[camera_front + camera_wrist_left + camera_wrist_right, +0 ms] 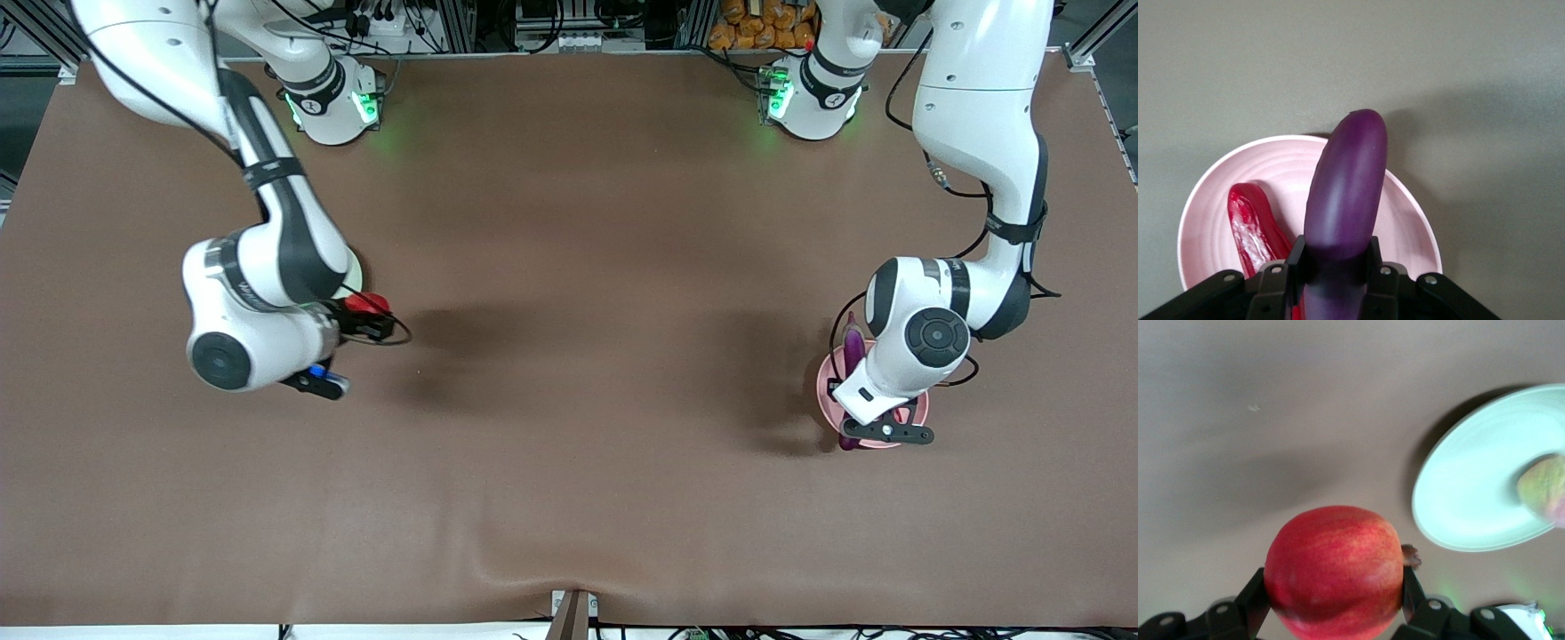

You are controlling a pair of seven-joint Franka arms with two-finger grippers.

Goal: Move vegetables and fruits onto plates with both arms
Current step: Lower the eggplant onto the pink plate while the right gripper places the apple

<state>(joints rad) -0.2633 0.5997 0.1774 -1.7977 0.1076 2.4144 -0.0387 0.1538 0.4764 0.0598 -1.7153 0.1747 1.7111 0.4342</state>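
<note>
The left gripper point(1335, 267), lower centre of its wrist view, clamps the glossy, likely slippery eggplant point(1346, 183) over the pink plate point(1411, 220); the right gripper point(1335, 600) pinches the firm pomegranate point(1335, 570) around its middle.

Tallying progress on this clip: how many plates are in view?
2. The pink plate sits under the left gripper with the chili on it; the green plate, holding a mottled fruit, lies beside the right gripper.
</note>
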